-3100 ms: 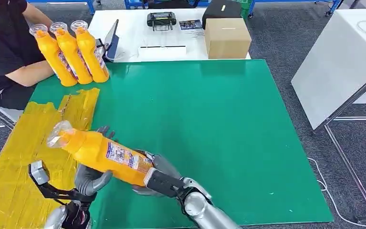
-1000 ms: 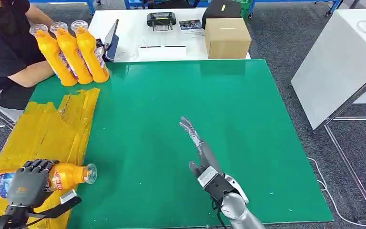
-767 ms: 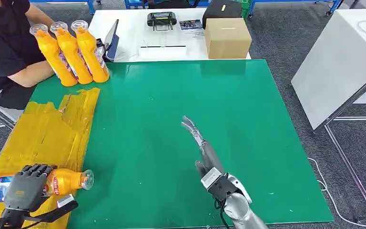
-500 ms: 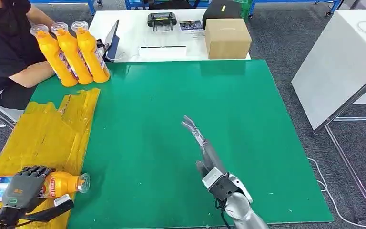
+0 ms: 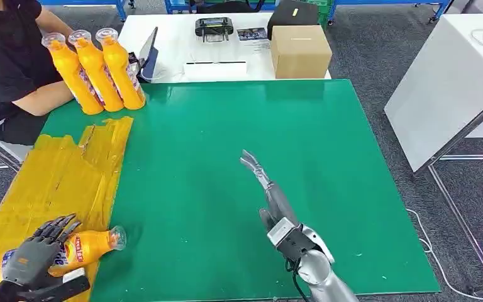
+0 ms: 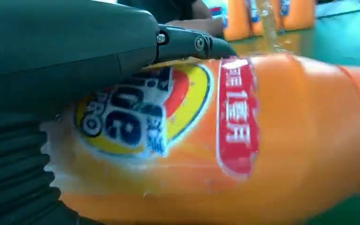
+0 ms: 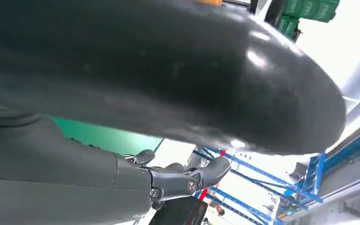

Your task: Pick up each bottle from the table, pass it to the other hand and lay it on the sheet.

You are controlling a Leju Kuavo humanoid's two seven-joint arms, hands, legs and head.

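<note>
Left robot hand [image 5: 28, 263] rests over the bottle [image 5: 78, 246] lying on the yellow sheet [image 5: 56, 182]; fingers look spread, grip apparently loosening. Right robot hand [image 5: 273, 201] hovers open above the worktop [image 5: 258, 126]. Risk: bottle rolls off the sheet's edge on release.

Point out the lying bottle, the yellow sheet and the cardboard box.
lying orange bottle [image 5: 91, 243], head view, on its shoulder near the neck.
yellow sheet [image 5: 63, 176], head view, on a bare middle part.
cardboard box [image 5: 299, 53], head view, on its front face.
</note>
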